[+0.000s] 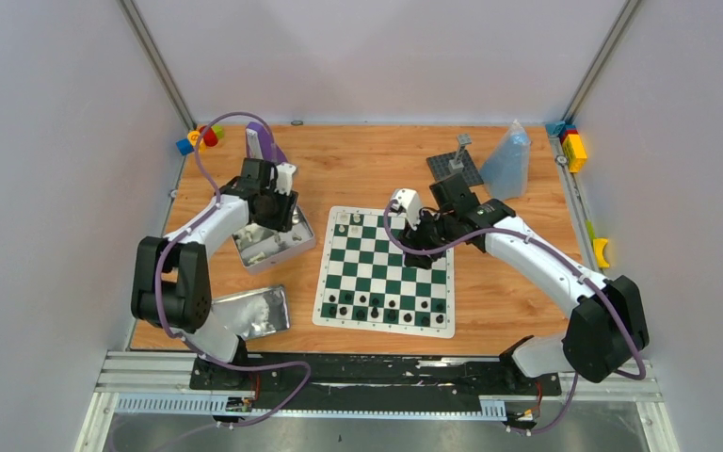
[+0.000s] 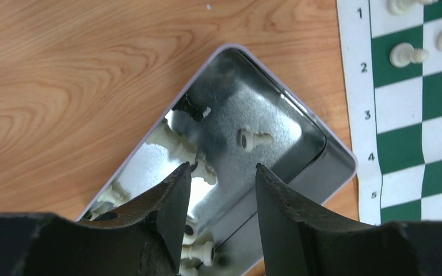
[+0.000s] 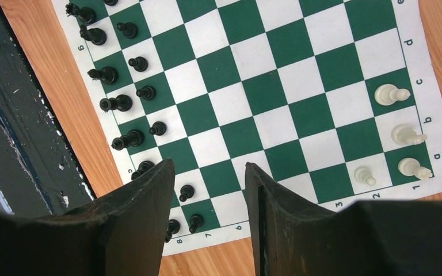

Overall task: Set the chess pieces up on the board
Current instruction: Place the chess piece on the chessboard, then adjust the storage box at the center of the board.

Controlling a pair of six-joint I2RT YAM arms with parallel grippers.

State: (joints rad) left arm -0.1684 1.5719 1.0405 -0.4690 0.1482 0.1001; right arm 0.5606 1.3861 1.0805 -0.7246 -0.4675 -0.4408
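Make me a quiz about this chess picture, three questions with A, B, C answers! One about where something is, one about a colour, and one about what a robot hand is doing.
1. Where do the spare white chess pieces lie?
A) in the metal tin
B) in a blue bowl
C) on a plate

2. What colour are the pieces on the board rows marked 7 and 8?
A) white
B) red
C) black

3. How is the right gripper?
A) shut on a pawn
B) open and empty
C) shut on nothing

Answers:
1 A: the left wrist view shows them lying inside the tin.
2 C: only black pieces stand in those rows.
3 B: it hangs over the board, fingers apart, with nothing between them.
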